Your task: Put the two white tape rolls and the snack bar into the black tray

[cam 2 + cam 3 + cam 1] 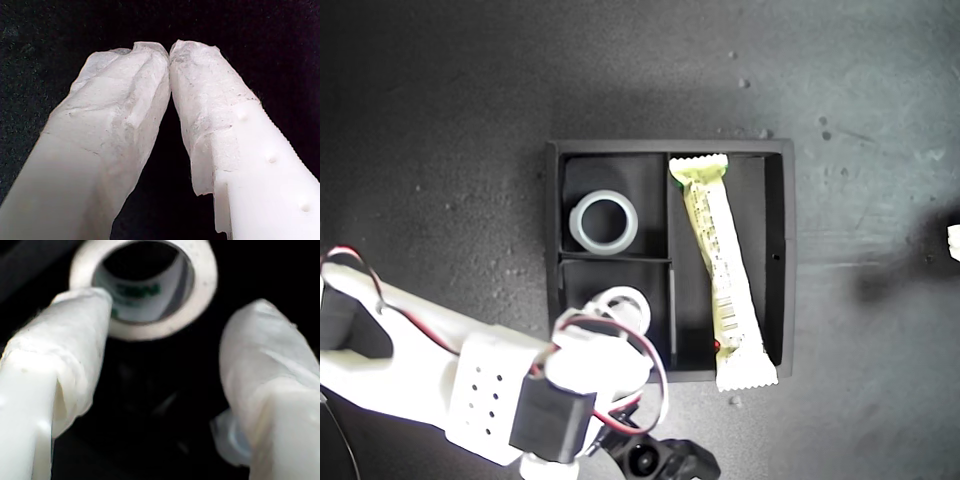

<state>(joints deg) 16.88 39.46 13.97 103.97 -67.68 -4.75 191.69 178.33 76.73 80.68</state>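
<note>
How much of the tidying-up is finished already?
Nearly all. One white tape roll sits in a small compartment of the black tray. The snack bar lies in the long compartment, though one end pokes over the wall. The other tape roll is in the second small compartment, with my second gripper open just above it. My first gripper is shut and empty. Only backing away looks left.

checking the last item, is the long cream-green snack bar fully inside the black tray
Not fully. The long cream-green wrapped snack bar lies in the long compartment of the square black tray, but one crimped end overhangs the tray's wall.
</note>
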